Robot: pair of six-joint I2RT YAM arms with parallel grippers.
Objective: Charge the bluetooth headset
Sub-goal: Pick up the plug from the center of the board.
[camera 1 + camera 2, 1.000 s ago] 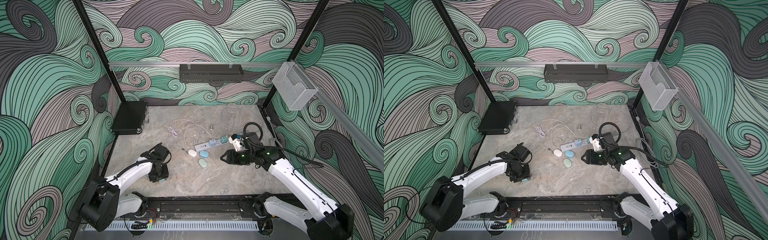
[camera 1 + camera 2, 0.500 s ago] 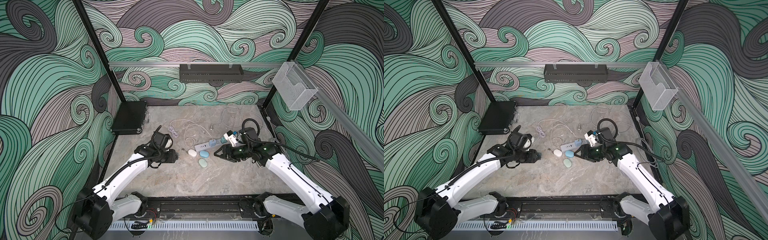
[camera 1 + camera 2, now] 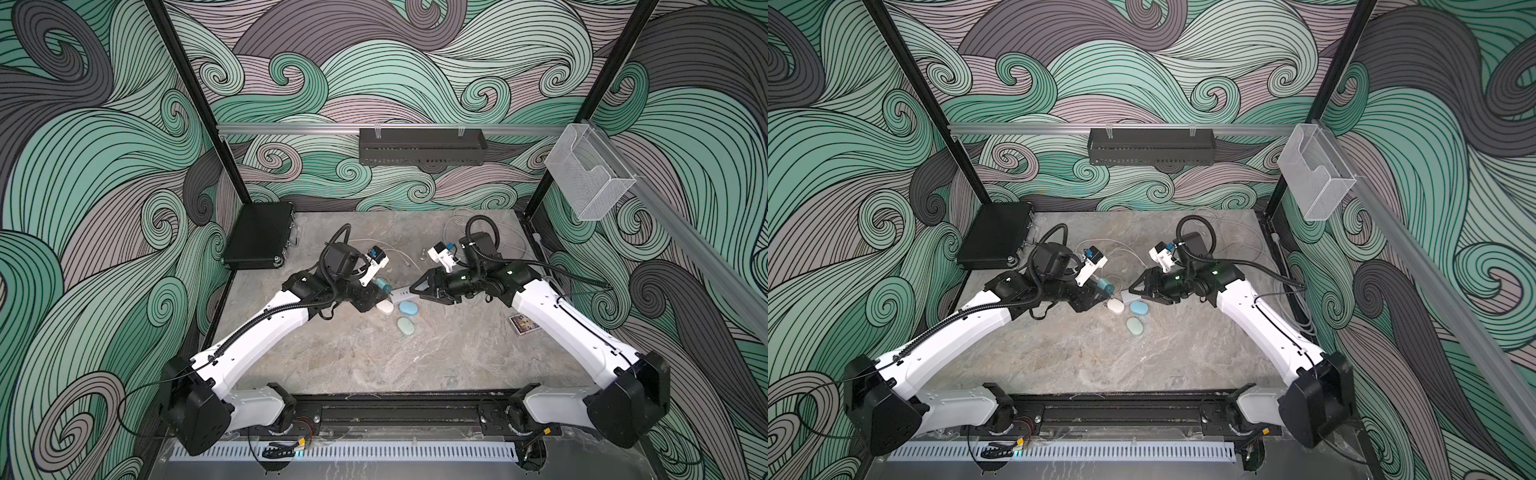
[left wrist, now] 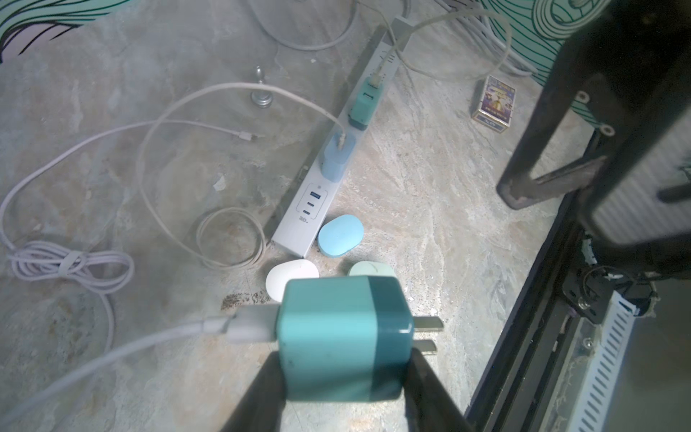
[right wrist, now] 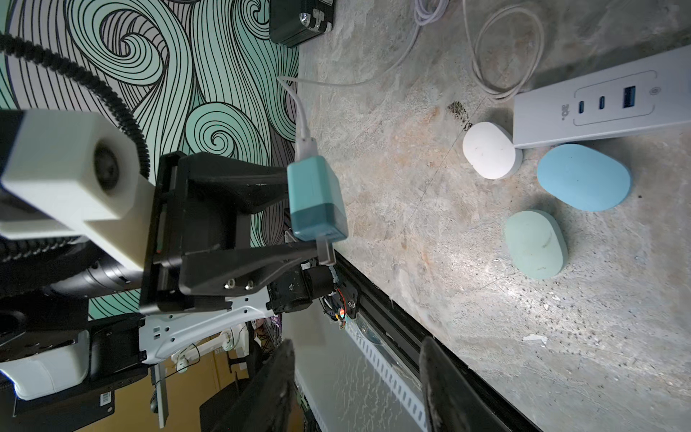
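Note:
Three oval headset cases lie by the end of the white power strip (image 3: 401, 296): white (image 3: 385, 307), blue (image 3: 409, 308) and green (image 3: 406, 326). My left gripper (image 4: 344, 359) is shut on a two-tone teal charger plug (image 4: 344, 336), held above the table just left of the cases, prongs out and a white cable (image 4: 112, 355) trailing from it. My right gripper (image 5: 355, 359) stands open and holds nothing. It hangs over the strip and faces the held plug (image 5: 316, 202) across a short gap. A blue plug (image 4: 336, 157) and a teal plug (image 4: 362, 106) sit in the strip.
A black case (image 3: 259, 235) lies at the back left. Loose and coiled white cables (image 4: 71, 262) spread over the back half, near a small metal knob (image 4: 261, 97). A small card box (image 3: 523, 323) sits by my right forearm. The front rail (image 3: 399, 409) borders the table.
My left arm has swung from the front left toward the power strip, carrying the teal plug. My right gripper has shifted left and a little farther back, toward the plug.

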